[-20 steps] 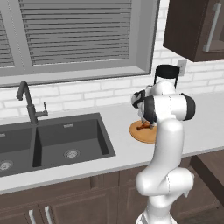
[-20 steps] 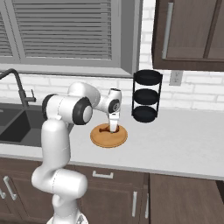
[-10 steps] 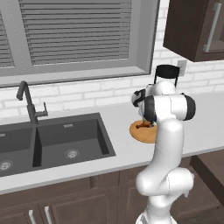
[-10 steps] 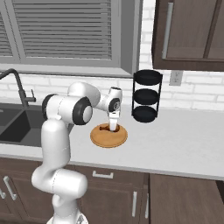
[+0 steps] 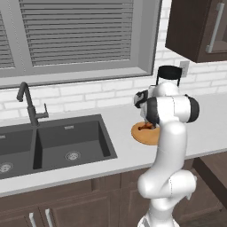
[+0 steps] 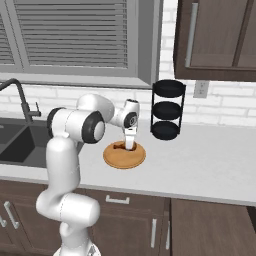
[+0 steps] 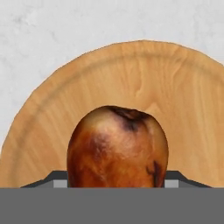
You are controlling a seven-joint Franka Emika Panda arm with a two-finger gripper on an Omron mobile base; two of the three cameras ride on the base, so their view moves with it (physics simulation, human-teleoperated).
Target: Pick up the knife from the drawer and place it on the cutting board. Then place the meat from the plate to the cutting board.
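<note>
Meat point(image 7: 117, 146) lies on the round tan plate point(image 7: 183, 87), and from here I see my jaws closed around it, one dark fingertip at each side. Plate sits on the grey table point(image 6: 200, 165), with a black three-tier rack point(image 6: 167, 110) just behind it by the wall.

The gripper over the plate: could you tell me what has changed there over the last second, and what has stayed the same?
The gripper has stayed down around the meat lying on the plate; its fingers still flank it. The arm has barely shifted. The meat is not lifted yet, and the plate and black rack stayed put.
</note>
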